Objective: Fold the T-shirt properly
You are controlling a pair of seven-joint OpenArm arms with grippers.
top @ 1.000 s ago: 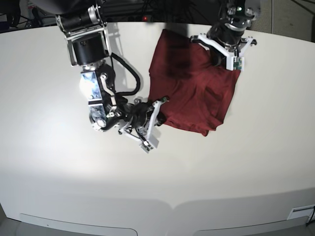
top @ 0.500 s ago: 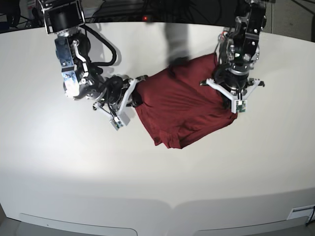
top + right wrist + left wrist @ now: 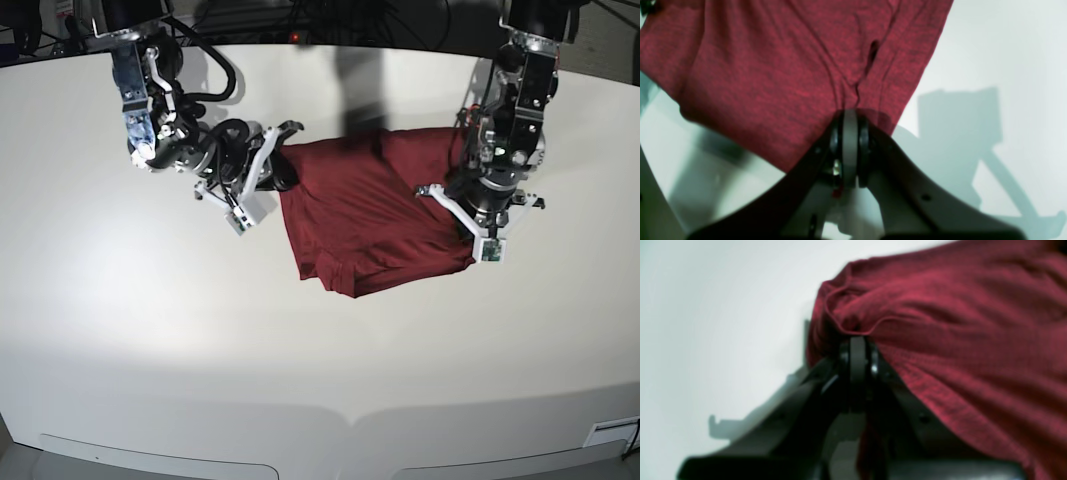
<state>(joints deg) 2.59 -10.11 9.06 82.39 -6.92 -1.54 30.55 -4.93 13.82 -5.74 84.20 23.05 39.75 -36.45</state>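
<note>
The dark red T-shirt [image 3: 368, 205] lies bunched and partly folded on the white table [image 3: 320, 380], right of the middle. My left gripper [image 3: 468, 232] is shut on the shirt's right front corner. In the left wrist view the left gripper [image 3: 857, 340] pinches a hemmed edge of the shirt [image 3: 957, 323]. My right gripper [image 3: 283, 172] is shut on the shirt's left edge. In the right wrist view the right gripper [image 3: 849, 115] clamps the cloth [image 3: 773, 66], which hangs taut above the table.
Cables and dark gear [image 3: 330, 20] lie beyond the table's far edge. A white label [image 3: 610, 435] sits at the front right corner. Bare table top [image 3: 150, 330] lies to the left and in front of the shirt.
The left gripper has carried its part of the shirt from the far edge toward the table's middle. The left gripper has come forward. The right gripper has moved left and back, spreading the cloth flatter.
</note>
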